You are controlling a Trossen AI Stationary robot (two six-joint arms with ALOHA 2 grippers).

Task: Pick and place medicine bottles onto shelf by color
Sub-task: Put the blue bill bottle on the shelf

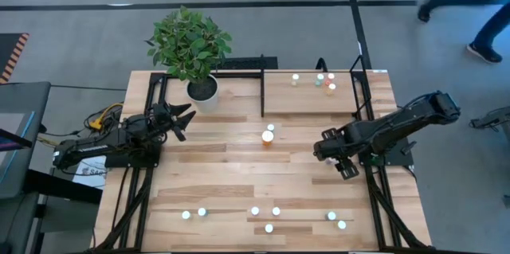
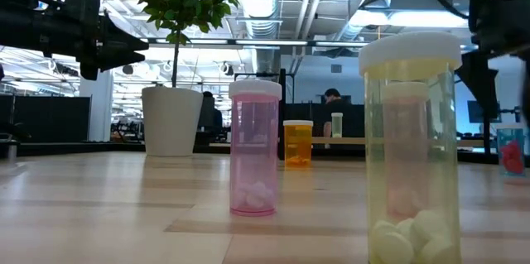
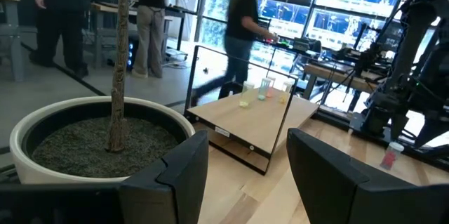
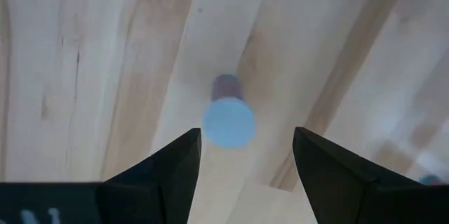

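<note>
An open-plan office with ceiling ducts and people at desks lies behind the plank counter (image 1: 239,166), where two dark arms work from opposite side edges. The shelf (image 1: 311,95), a light board framed in black bars, sits at the counter's far right corner and already carries a few bottles (image 1: 323,81). A potted plant (image 1: 191,47) stands at the far edge, left of the shelf. More white-capped bottles (image 1: 263,214) line up along the near edge, and an orange bottle (image 1: 268,135) stands mid-counter.

The right tool (image 4: 245,161), fingers spread wide and holding nothing, points straight down near the right edge. Directly beneath it, centred between the fingers, stands a pink bottle (image 4: 228,115), upright, its long axis running vertically, cap toward the tool. A straight descent looks like all the grasp needs. The right arm is clearly the nearer one.

The left tool (image 3: 245,175), partly open and empty, waits beside the plant pot (image 3: 91,140) near the left edge, facing the shelf.
</note>
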